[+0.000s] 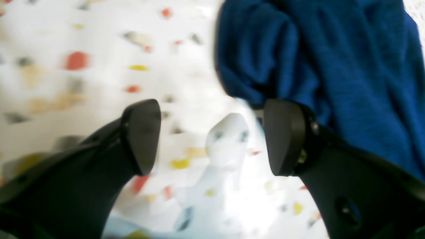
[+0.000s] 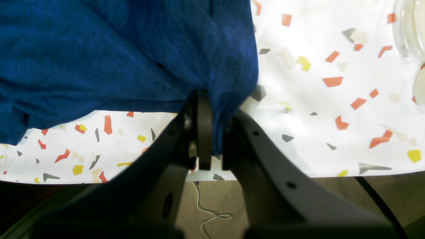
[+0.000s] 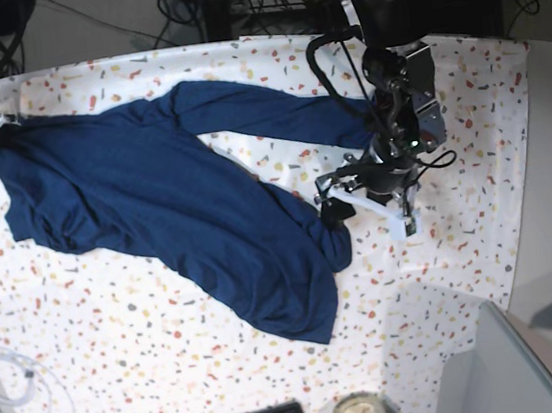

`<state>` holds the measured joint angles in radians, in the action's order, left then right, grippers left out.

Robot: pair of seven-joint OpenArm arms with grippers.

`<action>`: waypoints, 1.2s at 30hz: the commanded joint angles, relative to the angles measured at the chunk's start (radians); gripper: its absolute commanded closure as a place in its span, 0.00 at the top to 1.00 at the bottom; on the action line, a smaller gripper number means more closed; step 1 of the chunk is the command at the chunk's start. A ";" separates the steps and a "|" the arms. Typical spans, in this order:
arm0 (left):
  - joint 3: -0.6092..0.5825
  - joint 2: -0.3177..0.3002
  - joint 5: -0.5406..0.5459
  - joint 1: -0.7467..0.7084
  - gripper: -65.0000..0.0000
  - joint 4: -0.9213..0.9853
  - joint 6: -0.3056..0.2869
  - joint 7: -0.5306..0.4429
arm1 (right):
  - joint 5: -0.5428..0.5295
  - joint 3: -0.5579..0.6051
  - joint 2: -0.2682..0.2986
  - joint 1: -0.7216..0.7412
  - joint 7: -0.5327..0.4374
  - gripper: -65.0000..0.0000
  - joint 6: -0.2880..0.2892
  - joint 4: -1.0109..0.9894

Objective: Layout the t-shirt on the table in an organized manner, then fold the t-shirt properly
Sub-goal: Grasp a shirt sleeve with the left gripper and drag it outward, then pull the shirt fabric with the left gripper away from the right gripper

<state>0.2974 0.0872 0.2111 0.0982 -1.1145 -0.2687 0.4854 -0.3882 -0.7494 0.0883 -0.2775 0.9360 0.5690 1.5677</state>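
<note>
Just beside the t-shirt's (image 1: 332,59) crumpled edge, my left gripper (image 1: 212,137) had its fingers (image 1: 144,136) spread wide and empty over the tabletop (image 1: 99,66). My right gripper (image 2: 212,132) had its fingers clenched on a fold at the shirt's edge, near the tabletop's rim. The shirt lay stretched diagonally and wrinkled, with one sleeve reaching toward the left arm. I judged the layout half done and the folding not yet begun.
</note>
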 commanded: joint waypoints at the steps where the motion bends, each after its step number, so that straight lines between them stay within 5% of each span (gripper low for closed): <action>1: -0.002 0.004 0.011 0.021 0.71 -0.011 -0.010 -0.011 | -0.013 -0.008 0.015 0.007 -0.013 0.00 0.004 0.017; 7: -0.004 0.027 0.012 0.058 0.71 0.020 -0.020 -0.012 | -0.013 -0.008 0.015 0.007 -0.013 0.00 0.004 0.017; 12: -0.002 0.027 0.012 0.131 0.70 0.147 -0.131 -0.014 | -0.013 -0.006 0.015 0.007 -0.013 0.00 0.004 0.017; 16: -0.002 0.038 0.012 0.174 0.68 0.205 -0.140 -0.015 | -0.013 -0.002 0.015 0.007 -0.013 0.00 0.004 0.017; 19: -0.002 0.041 0.012 0.185 0.43 0.207 -0.140 -0.018 | -0.012 0.003 0.015 0.011 -0.013 0.00 0.004 0.015; 21: 0.007 0.039 0.012 0.191 0.09 0.205 -0.140 -0.049 | -0.012 0.003 0.015 0.027 -0.013 0.00 0.004 0.015; 22: 0.007 0.036 0.012 0.191 0.00 0.198 -0.140 -0.057 | -0.012 0.003 0.015 0.031 -0.013 0.00 0.004 0.015; 36: -0.002 -0.165 -0.002 0.004 0.00 -0.326 -0.140 0.078 | -0.010 0.064 0.017 0.208 0.127 0.00 -0.007 0.023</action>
<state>0.2943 -0.0738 0.2016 0.0826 -1.4216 -0.4110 0.5858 -0.3916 -0.6807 0.0910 -0.0708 1.0637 0.5652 1.5707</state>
